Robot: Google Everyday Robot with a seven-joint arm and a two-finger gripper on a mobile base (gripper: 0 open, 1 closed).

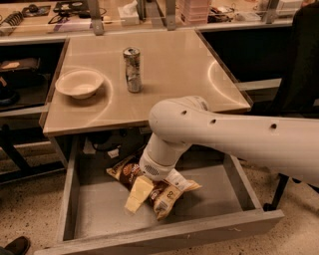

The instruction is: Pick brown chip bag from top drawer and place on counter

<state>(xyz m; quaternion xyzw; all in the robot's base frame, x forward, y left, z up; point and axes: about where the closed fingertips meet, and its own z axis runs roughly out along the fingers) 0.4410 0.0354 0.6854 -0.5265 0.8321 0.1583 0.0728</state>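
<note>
The brown chip bag (pixel 160 193) lies crumpled on the floor of the open top drawer (pixel 174 236), near its middle. It is dark brown with cream ends and a white label panel. My gripper (pixel 139 193) is down inside the drawer, on top of the bag, at the end of my white arm (pixel 224 137), which reaches in from the right. The arm's wrist hides the bag's middle. The beige counter (pixel 174 79) sits directly above the back of the drawer.
On the counter stand a silver can (pixel 132 69) and a cream bowl (pixel 79 83) at the left. A cluttered shelf (pixel 75 15) with metal posts runs along the back. A dark chair (pixel 304 64) stands at the right. A shoe (pixel 17 245) shows at the bottom left.
</note>
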